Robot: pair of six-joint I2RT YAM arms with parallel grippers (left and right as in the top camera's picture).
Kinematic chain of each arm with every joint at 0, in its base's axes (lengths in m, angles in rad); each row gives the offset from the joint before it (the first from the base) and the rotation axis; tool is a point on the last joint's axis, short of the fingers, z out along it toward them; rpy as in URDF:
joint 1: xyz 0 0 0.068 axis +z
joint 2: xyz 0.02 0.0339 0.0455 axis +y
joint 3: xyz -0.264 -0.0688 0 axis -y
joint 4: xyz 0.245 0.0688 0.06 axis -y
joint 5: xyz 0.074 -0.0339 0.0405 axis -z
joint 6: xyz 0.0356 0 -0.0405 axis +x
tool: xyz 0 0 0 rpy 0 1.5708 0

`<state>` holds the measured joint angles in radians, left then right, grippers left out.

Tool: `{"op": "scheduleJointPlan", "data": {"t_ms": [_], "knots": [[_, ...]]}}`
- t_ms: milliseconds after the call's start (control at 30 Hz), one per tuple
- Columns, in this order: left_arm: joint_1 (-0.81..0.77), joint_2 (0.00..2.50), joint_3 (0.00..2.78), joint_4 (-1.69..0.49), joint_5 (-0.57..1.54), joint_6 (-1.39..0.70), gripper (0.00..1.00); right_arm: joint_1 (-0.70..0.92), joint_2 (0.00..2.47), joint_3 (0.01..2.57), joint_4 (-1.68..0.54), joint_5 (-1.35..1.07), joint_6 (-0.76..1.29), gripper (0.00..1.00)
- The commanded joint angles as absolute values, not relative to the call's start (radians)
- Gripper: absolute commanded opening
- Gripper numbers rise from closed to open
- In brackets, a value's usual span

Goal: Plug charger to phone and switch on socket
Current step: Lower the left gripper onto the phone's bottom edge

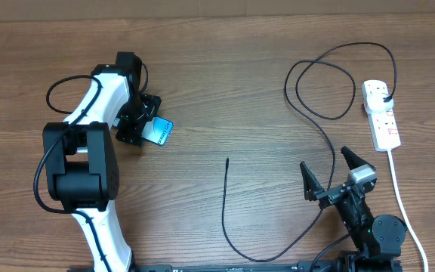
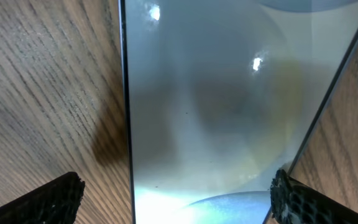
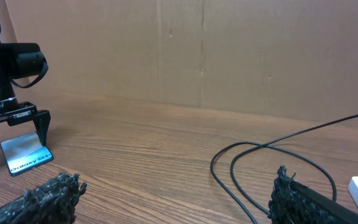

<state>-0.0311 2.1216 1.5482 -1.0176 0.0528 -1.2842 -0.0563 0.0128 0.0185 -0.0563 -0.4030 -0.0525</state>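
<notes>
Starting at the near edge of the table [image 1: 225, 60], your right gripper [image 1: 323, 156] sits with its jaws spread wide and nothing between them. The charger [image 1: 225, 204] passes right by it: in the overhead view the black cable runs under the gap between the fingers, and the wrist camera shows it lying on the wood just ahead, not held.

From there the cable sweeps toward the middle of the table and ends in its small plug tip [image 1: 227, 160], which lies free on the wood, well apart from the phone [image 1: 158, 131].

Further out on your left, the phone rests on the table with its blue screen up. Your left gripper [image 2: 176, 186] straddles it with the jaws released. In the wrist view the right finger sits at the phone's edge, while bare wood shows between the other finger and the phone.

At the far right, the charger curls in two loops and reaches its white plug [image 1: 384, 96], seated in the end outlet of the socket [image 1: 384, 121]. You cannot tell the switch positions; they are too small. A thick white cord [image 1: 402, 204] trails back toward the near edge.
</notes>
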Motion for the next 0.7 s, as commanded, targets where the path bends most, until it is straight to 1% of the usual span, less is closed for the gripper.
{"op": "scheduleJointPlan", "data": {"t_ms": [0, 300, 500, 667], "knots": [[-0.031, 2.136, 1.539, -1.01, 0.051, -1.305, 1.0, -0.048, 0.003, 0.008, -0.055, -0.393, -0.052, 1.0], [-0.004, 2.136, 1.539, -0.986, 0.037, -1.293, 1.0, -0.048, 0.003, 0.008, -0.055, -0.393, -0.053, 1.0], [0.022, 2.136, 1.539, -0.986, 0.042, -1.207, 1.0, -0.048, 0.003, 0.008, -0.055, -0.393, -0.052, 1.0], [0.023, 2.136, 1.539, -0.985, 0.046, -1.204, 1.0, -0.048, 0.003, 0.008, -0.055, -0.393, -0.052, 1.0]]}}
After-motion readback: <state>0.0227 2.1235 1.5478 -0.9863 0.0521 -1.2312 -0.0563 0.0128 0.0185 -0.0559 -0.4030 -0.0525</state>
